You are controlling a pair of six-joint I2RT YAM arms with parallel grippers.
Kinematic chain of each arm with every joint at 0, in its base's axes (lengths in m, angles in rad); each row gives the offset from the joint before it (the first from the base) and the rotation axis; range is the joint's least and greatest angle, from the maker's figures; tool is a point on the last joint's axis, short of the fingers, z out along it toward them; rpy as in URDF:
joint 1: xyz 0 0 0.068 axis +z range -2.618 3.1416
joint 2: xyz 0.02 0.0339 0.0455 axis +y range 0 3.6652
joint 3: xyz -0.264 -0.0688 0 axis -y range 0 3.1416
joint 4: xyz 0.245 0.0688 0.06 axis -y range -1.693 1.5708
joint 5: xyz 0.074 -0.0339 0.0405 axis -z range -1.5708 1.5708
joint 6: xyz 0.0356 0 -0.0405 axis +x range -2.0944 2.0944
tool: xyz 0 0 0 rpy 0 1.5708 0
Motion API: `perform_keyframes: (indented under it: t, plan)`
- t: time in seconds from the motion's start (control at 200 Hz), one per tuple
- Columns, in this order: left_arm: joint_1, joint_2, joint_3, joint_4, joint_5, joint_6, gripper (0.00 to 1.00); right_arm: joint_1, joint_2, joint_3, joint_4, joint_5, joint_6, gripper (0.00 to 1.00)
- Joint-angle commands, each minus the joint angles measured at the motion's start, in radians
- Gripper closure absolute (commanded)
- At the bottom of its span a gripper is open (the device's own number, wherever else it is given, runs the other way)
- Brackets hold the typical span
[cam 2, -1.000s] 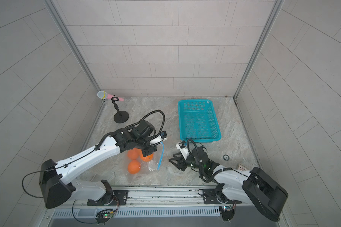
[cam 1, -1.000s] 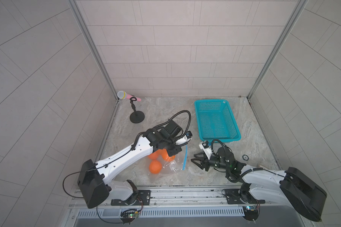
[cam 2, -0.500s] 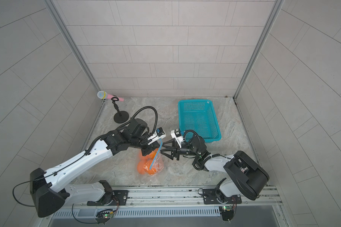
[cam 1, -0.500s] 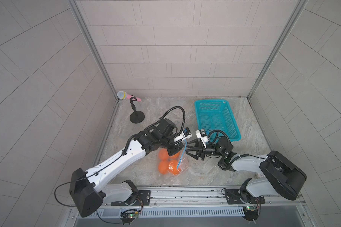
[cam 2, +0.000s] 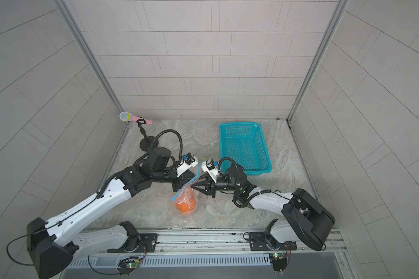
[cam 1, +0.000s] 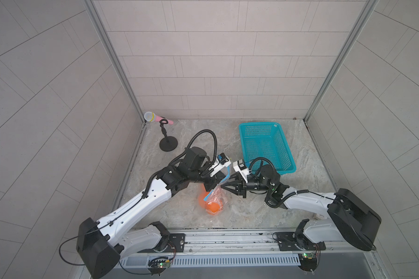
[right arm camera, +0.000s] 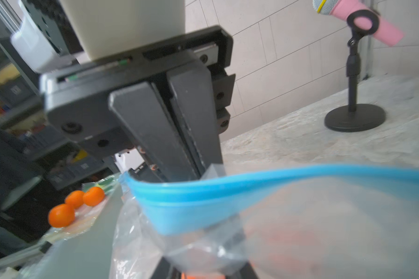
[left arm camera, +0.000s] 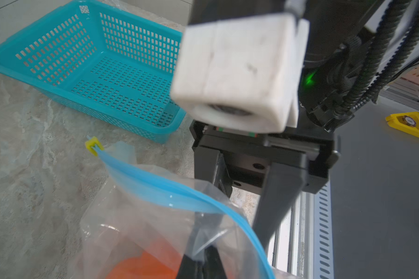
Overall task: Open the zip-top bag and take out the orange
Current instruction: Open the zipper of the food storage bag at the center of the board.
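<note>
Microphone [cam 1: 155,117], pink, sits on its black stand [cam 1: 168,146] at the far left of the tabletop [cam 1: 312,169], well apart from the work. Next comes the left end effector [cam 1: 211,187], clamped tight on the clear film of the zip-top bag [cam 1: 214,196] just under the light-blue zip strip [left arm camera: 155,183]. The bag hangs between the two arms, over the tabletop's front middle, sagging under the oranges [cam 1: 212,207] bunched in its lower end; at least two show. The film looks thin, crinkly and slick, so a pinch close under the stiffer strip should hold best, one wall to each side. The fruit's weight will likely swing the pouch. Opposite, the right end effector [cam 1: 223,188] is open at the facing wall, fingertips apart. Whether the zip has parted I cannot tell. Farthest right, the teal basket [cam 1: 259,124] stands empty.
</note>
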Motion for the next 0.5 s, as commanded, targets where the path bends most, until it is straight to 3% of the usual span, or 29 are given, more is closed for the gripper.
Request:
perform_keyframes:
  t: [0.0, 0.06, 0.21, 0.29, 0.395, 0.49]
  plan:
    - [0.001, -0.014, 0.007, 0.065, 0.033, -0.022, 1.0, 0.012, -0.067, 0.026, -0.111, 0.05, -0.115, 0.93]
    - [0.002, -0.019, 0.013, 0.046, -0.007, -0.015, 1.0, 0.004, -0.087, 0.019, -0.142, 0.05, -0.119, 0.98]
    - [0.002, -0.009, 0.029, -0.032, -0.114, 0.007, 1.0, -0.034, -0.156, -0.069, -0.113, 0.078, -0.096, 1.0]
    - [0.003, 0.011, 0.042, -0.067, -0.106, 0.009, 1.0, -0.051, -0.191, -0.106, -0.113, 0.086, -0.09, 0.91]
    - [0.003, 0.027, 0.053, -0.076, -0.084, 0.006, 1.0, -0.062, -0.216, -0.11, -0.139, 0.091, -0.093, 0.97]
    - [0.003, 0.03, 0.053, -0.074, -0.079, 0.005, 1.0, -0.063, -0.203, -0.095, -0.151, 0.072, -0.083, 0.96]
